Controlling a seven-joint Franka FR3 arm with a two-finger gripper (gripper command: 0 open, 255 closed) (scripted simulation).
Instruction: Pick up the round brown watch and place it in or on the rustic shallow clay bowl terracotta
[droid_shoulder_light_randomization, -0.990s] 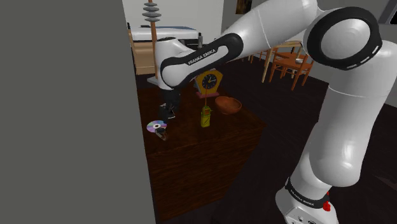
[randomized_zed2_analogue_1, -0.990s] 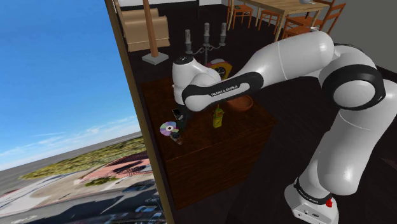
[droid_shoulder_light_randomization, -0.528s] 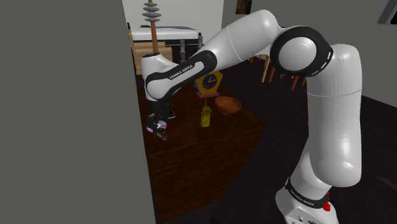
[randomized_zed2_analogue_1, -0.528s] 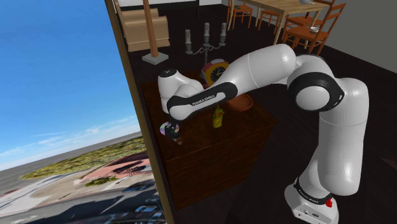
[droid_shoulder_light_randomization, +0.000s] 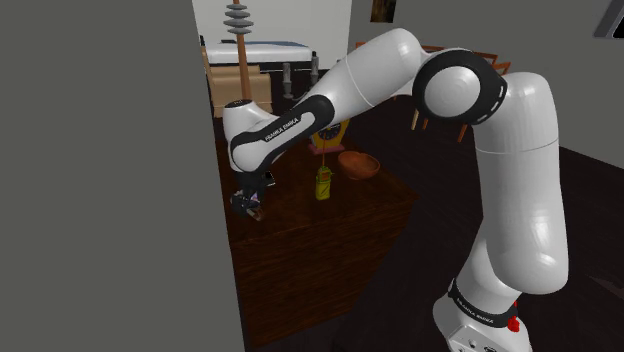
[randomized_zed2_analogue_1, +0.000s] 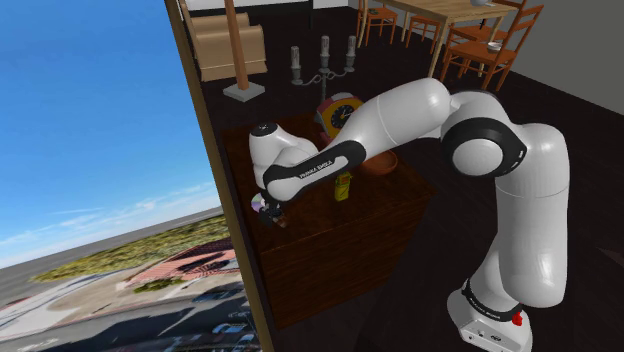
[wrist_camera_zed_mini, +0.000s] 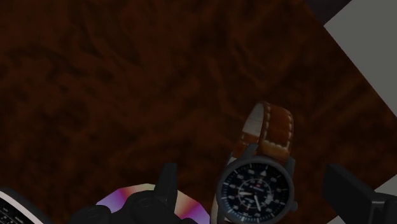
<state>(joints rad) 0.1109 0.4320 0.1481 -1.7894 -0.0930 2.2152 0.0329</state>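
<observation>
The watch (wrist_camera_zed_mini: 257, 188) has a dark round dial and a brown leather strap; it lies flat on the dark wooden table (droid_shoulder_light_randomization: 330, 230). My gripper (wrist_camera_zed_mini: 250, 175) is open just above it, one black finger on each side of the dial and neither touching it. In the shoulder view the gripper (droid_shoulder_light_randomization: 247, 203) hangs low at the table's left edge, with a bit of the watch (droid_shoulder_light_randomization: 257, 214) below it. The terracotta bowl (droid_shoulder_light_randomization: 359, 164) stands apart toward the right; the second exterior view has the bowl (randomized_zed2_analogue_1: 381, 163) behind my forearm.
A shiny disc (wrist_camera_zed_mini: 149, 202) lies on the table right beside one finger. A yellow bottle (droid_shoulder_light_randomization: 323, 184) stands between gripper and bowl, a yellow clock (randomized_zed2_analogue_1: 340, 112) behind it. A grey wall (droid_shoulder_light_randomization: 100, 180) borders the table's left edge. Chairs (randomized_zed2_analogue_1: 480, 40) stand farther back.
The hand has swung toward the table's left edge and come down over the disc and watch. The elbow has folded a little lower. Nothing on the table has moved.
</observation>
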